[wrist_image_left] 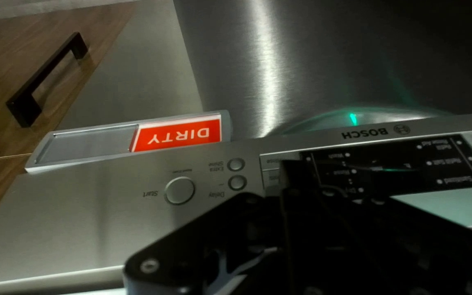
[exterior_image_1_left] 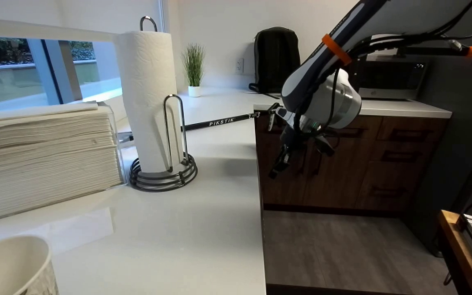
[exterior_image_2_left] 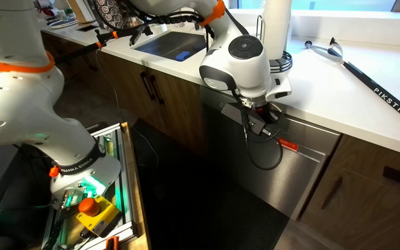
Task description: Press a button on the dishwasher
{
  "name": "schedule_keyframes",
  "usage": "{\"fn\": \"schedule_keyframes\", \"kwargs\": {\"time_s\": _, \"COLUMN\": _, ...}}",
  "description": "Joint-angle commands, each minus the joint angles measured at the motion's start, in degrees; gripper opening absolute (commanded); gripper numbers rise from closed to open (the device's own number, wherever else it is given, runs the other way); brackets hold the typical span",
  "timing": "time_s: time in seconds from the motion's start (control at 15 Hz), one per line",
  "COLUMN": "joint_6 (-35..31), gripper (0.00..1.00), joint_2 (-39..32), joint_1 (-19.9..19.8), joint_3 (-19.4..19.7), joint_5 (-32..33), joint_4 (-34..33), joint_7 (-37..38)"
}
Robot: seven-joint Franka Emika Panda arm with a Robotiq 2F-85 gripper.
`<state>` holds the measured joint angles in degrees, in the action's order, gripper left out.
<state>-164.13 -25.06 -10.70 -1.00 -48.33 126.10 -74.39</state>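
Observation:
The dishwasher (exterior_image_2_left: 283, 184) has a stainless steel front below the white counter in an exterior view. In the wrist view the dishwasher (wrist_image_left: 322, 61) appears upside down, with BOSCH lettering, a black display (wrist_image_left: 404, 168), a round Start button (wrist_image_left: 179, 191), and smaller Extra Shine (wrist_image_left: 236, 164) and Delay (wrist_image_left: 237, 182) buttons. My gripper (wrist_image_left: 297, 174) is shut and empty, its dark fingertips over the display's edge, beside the small buttons. I cannot tell whether they touch the panel. The gripper (exterior_image_1_left: 276, 172) also shows in an exterior view, beyond the counter edge.
A red DIRTY label (wrist_image_left: 178, 133) sits beside the control panel. The white counter (exterior_image_1_left: 187, 229) overhangs the dishwasher. A paper towel holder (exterior_image_1_left: 150, 102) and a PIKSTIK grabber (exterior_image_2_left: 377, 86) are on it. A cabinet handle (wrist_image_left: 47, 78) sticks out beside the dishwasher. A cable loop (exterior_image_2_left: 267, 168) hangs from the wrist.

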Motion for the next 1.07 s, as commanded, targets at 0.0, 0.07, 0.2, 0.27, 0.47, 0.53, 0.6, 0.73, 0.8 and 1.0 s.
{"fn": "schedule_keyframes", "kwargs": {"time_s": 0.0, "joint_6": -1.7, "gripper": 0.0, "joint_2": -2.8, "joint_1": -2.0, "joint_3": -2.4, "joint_5": -2.9, "joint_4": -2.4, "joint_7": -3.8}}
{"fn": "schedule_keyframes", "kwargs": {"time_s": 0.07, "joint_6": -1.7, "gripper": 0.0, "joint_2": -3.2, "joint_1": -2.4, "joint_3": -2.9, "joint_5": -3.3, "joint_4": -2.9, "joint_7": -4.4}}
{"fn": "schedule_keyframes", "kwargs": {"time_s": 0.2, "joint_6": -1.6, "gripper": 0.0, "joint_2": -4.0, "joint_1": -2.9, "joint_3": -3.4, "joint_5": -3.5, "joint_4": -3.6, "joint_7": -5.0}}
{"fn": "schedule_keyframes", "kwargs": {"time_s": 0.27, "joint_6": -1.6, "gripper": 0.0, "joint_2": -4.4, "joint_1": -3.1, "joint_3": -3.7, "joint_5": -3.6, "joint_4": -4.0, "joint_7": -5.3}}
{"fn": "schedule_keyframes", "kwargs": {"time_s": 0.47, "joint_6": -2.1, "gripper": 0.0, "joint_2": -5.4, "joint_1": -4.2, "joint_3": -5.1, "joint_5": -4.9, "joint_4": -5.1, "joint_7": -6.9}}
{"fn": "schedule_keyframes", "kwargs": {"time_s": 0.53, "joint_6": -2.4, "gripper": 0.0, "joint_2": -5.8, "joint_1": -4.5, "joint_3": -5.5, "joint_5": -5.2, "joint_4": -5.4, "joint_7": -7.4}}
{"fn": "schedule_keyframes", "kwargs": {"time_s": 0.6, "joint_6": -2.7, "gripper": 0.0, "joint_2": -6.1, "joint_1": -5.0, "joint_3": -6.0, "joint_5": -5.7, "joint_4": -5.8, "joint_7": -7.9}}
{"fn": "schedule_keyframes", "kwargs": {"time_s": 0.73, "joint_6": -3.1, "gripper": 0.0, "joint_2": -6.6, "joint_1": -5.8, "joint_3": -7.0, "joint_5": -6.6, "joint_4": -6.1, "joint_7": -9.1}}
{"fn": "schedule_keyframes", "kwargs": {"time_s": 0.8, "joint_6": -3.0, "gripper": 0.0, "joint_2": -6.8, "joint_1": -6.4, "joint_3": -7.6, "joint_5": -7.4, "joint_4": -6.3, "joint_7": -9.9}}
{"fn": "schedule_keyframes", "kwargs": {"time_s": 1.0, "joint_6": -3.0, "gripper": 0.0, "joint_2": -7.2, "joint_1": -8.6, "joint_3": -10.1, "joint_5": -10.8, "joint_4": -6.9, "joint_7": -13.1}}
